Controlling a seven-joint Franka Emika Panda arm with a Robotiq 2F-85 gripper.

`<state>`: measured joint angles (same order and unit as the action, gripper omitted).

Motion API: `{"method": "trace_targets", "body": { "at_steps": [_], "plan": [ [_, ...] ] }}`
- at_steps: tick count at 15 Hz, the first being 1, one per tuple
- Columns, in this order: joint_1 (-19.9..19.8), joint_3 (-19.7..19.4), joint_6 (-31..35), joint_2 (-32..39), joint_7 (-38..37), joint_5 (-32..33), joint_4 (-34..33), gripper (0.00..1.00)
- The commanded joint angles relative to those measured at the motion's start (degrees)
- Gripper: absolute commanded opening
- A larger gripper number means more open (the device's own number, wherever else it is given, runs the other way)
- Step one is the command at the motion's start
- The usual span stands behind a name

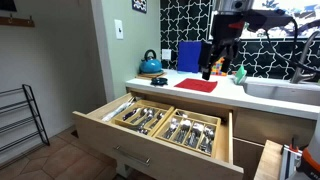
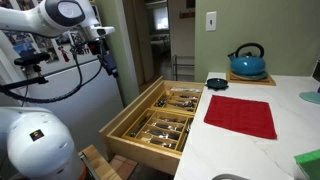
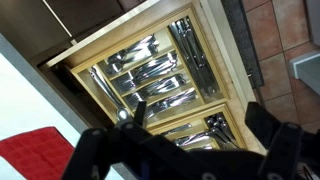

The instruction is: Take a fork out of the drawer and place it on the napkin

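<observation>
Step in hand: approach, pre-grasp. The drawer [image 1: 150, 150] is pulled out from under the counter surface [image 2: 290, 100]. The arm [image 2: 60, 15] hangs high above it, nothing picked up yet. In the wrist view the jaws stand wide apart w/ nothing between them, dark & blurred along the bottom edge, looking down into the drawer. The napkin [image 2: 240, 115] lies flat on the surface just beside the drawer opening, w/ no cutlery on it.

Next move, as I judge it: choose the fork compartment, drop straight down, set the jaws across one handle, close. Can't tell forks from spoons at this res, so it needs a closer look first. Pieces lie heaped & overlapping, so singling out one looks fiddly.

Materials: the drawer is pale wood w/ a plain flat front, holding two wooden divider trays [image 1: 168, 120] side by side. The cutlery [image 3: 160, 72] is shiny silver metal, long, thin & slick, prob. prone to slipping. The napkin is red cloth, rectangular, matte, soft-looking. The surface is white & smooth. At its back sits a blue kettle [image 1: 150, 64], rounded & glossy.
</observation>
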<state>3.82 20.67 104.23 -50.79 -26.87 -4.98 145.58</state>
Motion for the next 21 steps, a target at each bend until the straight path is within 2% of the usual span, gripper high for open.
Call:
{"method": "trace_targets", "body": {
  "at_steps": [1, 9, 14, 19, 21],
  "plan": [
    [0.30, -0.24, -0.11, 0.14, -0.20, 0.25, -0.12, 1.00],
    [0.30, -0.24, -0.11, 0.15, -0.20, 0.25, -0.12, 1.00],
    [-3.32, -3.57, 1.39, 6.81, -2.11, -1.87, -1.65, 1.00],
    [-7.23, -7.25, 8.71, 12.84, -5.60, -3.99, 0.58, 1.00],
    [-7.63, -9.12, 12.02, 15.13, -5.60, -5.38, 2.16, 1.00]
  ]
}}
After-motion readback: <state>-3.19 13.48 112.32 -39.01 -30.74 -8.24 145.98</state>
